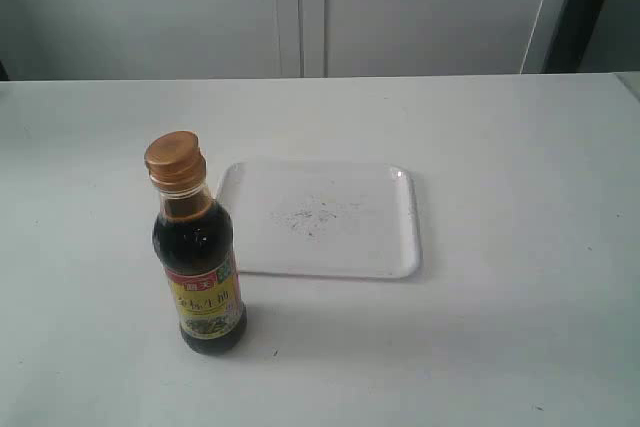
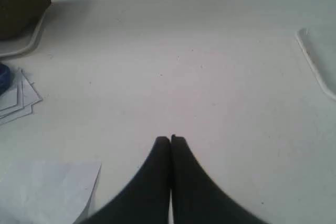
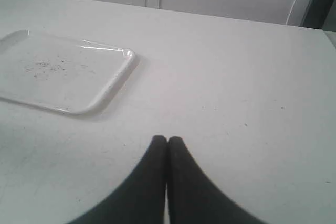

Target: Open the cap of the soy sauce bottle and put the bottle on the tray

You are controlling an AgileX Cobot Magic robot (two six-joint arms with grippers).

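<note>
Two grippers, left (image 2: 170, 139) and right (image 3: 167, 139), fingers pressed together, empty, over bare desk (image 1: 520, 327). Soy sauce bottle (image 1: 197, 257) upright at tray's (image 1: 405, 247) eight o'clock, cap (image 1: 173, 156) closed. Advice: steady bottle body, then flip cap.

Both end effectors (image 2: 170, 139) (image 3: 167, 139) have smooth, black, tapering fingers.

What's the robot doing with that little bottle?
Nothing yet. The soy sauce bottle stands upright on the table, just beside the white tray, not on it. Its orange cap looks closed. Both arms are away from it: the left end effector and right end effector are shut and hold nothing.
</note>
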